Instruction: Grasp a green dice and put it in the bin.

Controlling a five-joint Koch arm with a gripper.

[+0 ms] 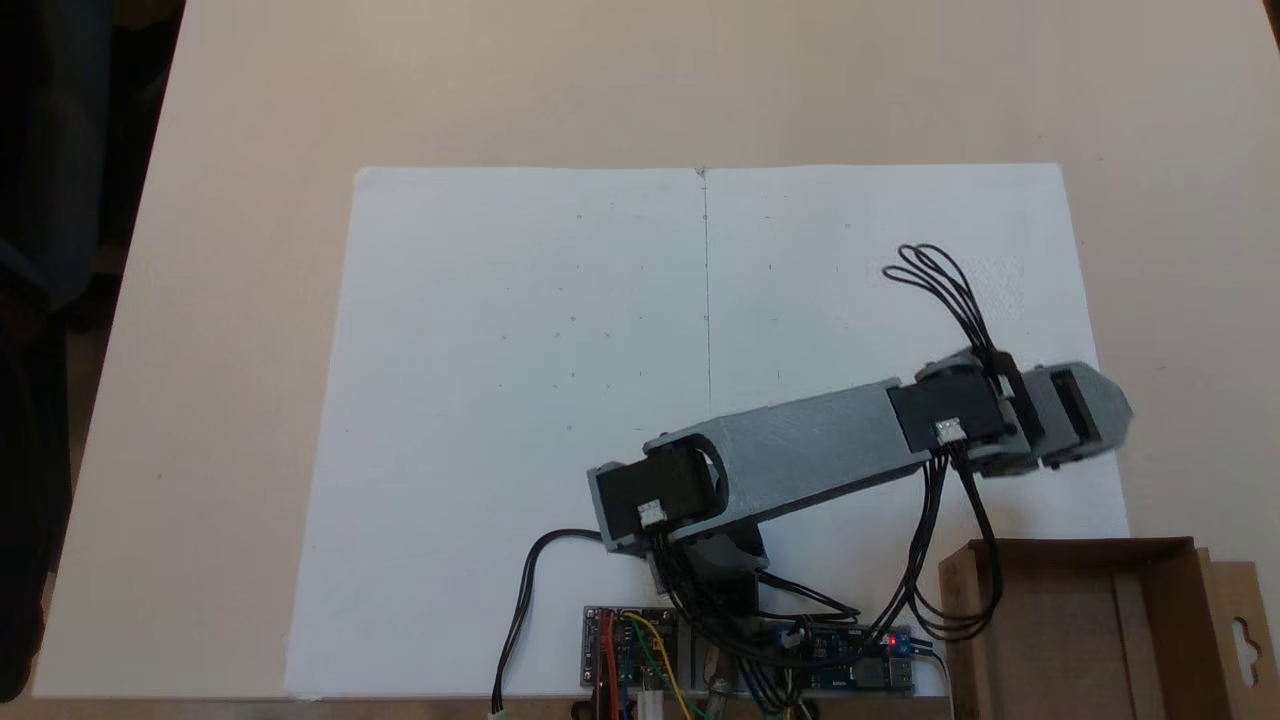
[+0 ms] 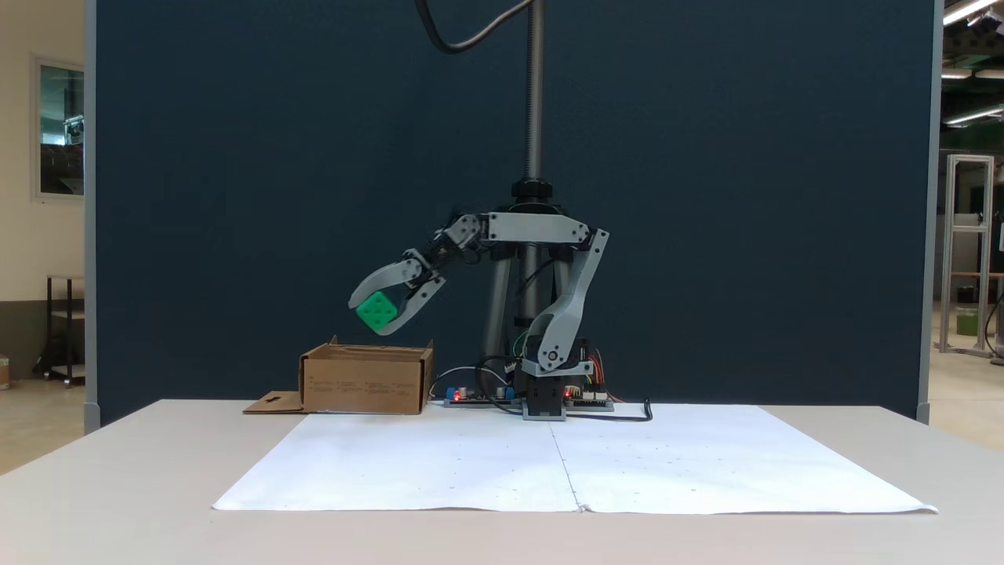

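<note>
The green dice (image 2: 376, 311) hangs in the air between the jaws of my gripper (image 2: 375, 319), which is shut on it. It sits a little above the bin (image 2: 365, 380), a brown cardboard box with low walls, over the box's middle as that fixed view shows it. From above, my gripper (image 1: 1105, 415) points right, just beyond the far edge of the bin (image 1: 1075, 547) at the lower right; the dice is hidden under the gripper there. The bin's flap (image 1: 1243, 630) with a cut-out slot lies at its right side.
White paper sheets (image 1: 520, 400) cover the middle of the beige table (image 1: 250, 200). My arm's base and circuit boards (image 1: 750, 655) with loose cables sit at the near edge, left of the bin. A dark panel (image 2: 235, 157) and a metal pole (image 2: 535, 94) stand behind the arm.
</note>
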